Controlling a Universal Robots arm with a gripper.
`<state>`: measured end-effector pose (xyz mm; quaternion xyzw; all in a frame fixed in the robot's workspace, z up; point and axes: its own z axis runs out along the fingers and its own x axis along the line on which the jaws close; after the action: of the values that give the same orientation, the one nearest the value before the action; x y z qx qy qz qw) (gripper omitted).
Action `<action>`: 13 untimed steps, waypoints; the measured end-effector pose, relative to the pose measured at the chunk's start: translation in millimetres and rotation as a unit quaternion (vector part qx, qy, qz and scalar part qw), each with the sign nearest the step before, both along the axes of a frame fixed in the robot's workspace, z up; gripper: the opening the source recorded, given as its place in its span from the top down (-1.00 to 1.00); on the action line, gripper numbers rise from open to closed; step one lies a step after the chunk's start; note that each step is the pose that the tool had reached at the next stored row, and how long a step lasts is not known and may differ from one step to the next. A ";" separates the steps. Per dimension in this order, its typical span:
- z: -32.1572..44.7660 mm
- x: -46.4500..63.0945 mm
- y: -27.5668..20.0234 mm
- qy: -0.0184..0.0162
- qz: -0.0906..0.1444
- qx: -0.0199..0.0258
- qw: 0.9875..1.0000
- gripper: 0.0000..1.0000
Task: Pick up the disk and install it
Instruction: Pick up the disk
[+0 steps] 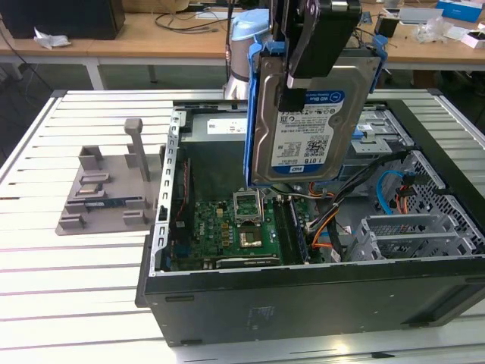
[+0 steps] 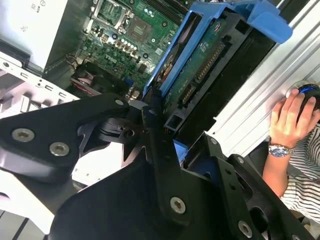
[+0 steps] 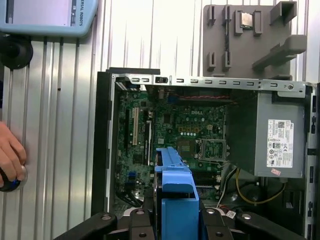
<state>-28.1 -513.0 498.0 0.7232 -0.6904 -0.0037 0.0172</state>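
Disk (image 1: 311, 129) held upright above the open computer case (image 1: 303, 303), clamped in the pincer (image 1: 301, 85).

The pincer's upper part is cut off in the exterior view, where one black finger crosses the disk's label face. The disk hides part of the case's interior behind it. The second wrist view gives the disk's (image 2: 200, 65) circuit-board side, with the pincer (image 2: 156, 127) closed on its blue frame. The first wrist view shows that frame (image 3: 172, 190) edge-on over the motherboard (image 3: 170, 135). A hand (image 3: 10, 155) rests on the desk (image 3: 60, 150) beside the case.
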 end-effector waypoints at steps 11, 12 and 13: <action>-0.8 0.8 -18.2 0.000 0.000 -0.001 1.000 0.26; -0.9 0.9 -20.1 0.000 0.000 -0.001 1.000 0.26; -1.0 1.0 -22.0 0.000 0.000 -0.001 1.000 0.26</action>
<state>-27.1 -535.1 497.1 0.7232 -0.6904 -0.0029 0.0181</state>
